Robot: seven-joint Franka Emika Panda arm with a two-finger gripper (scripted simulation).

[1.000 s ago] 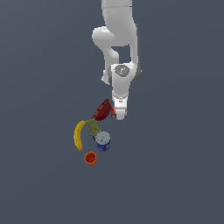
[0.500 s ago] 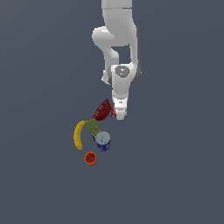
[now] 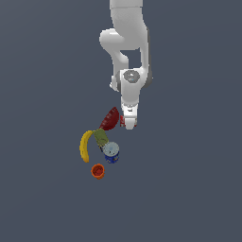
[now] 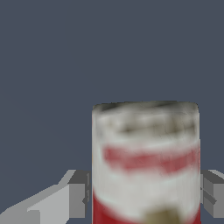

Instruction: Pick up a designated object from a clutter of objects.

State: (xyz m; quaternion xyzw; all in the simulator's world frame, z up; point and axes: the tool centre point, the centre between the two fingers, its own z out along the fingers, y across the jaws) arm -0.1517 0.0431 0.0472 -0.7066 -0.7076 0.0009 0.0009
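A flat slate-grey table (image 3: 42, 71) fills the whole exterior view, plain and even from edge to edge. Down from the top centre comes the glossy white jointed robot arm (image 3: 127, 42), and its tool (image 3: 128, 122) sits just above the middle of the frame, right over the small cylindrical can with the red and white label (image 3: 125, 121). Only a sliver of red and white peeks out from under the white wrist there. Switch to the wrist view and the can (image 4: 146, 164) looms large in the lower right of the frame, upright, pale rim on top, a red band across a white body, deeper red at the base. One grey finger (image 4: 78, 199) presses against one side of it, the other finger (image 4: 213, 192) sits at the opposite side, so the tool is closed around the can, gripping it by its sides.

Back in the exterior view, the rest of the clutter strings out toward the lower left. The dark red bowl (image 3: 109, 119) is tipped on edge just beside the can. Below it lies the flat olive-green item (image 3: 100, 137), with the curved yellow banana (image 3: 85, 145) near its left. The blue can with a pale top (image 3: 111, 152) stands just below the green item, and the small orange cup (image 3: 98, 170) sits lowest, slightly apart.
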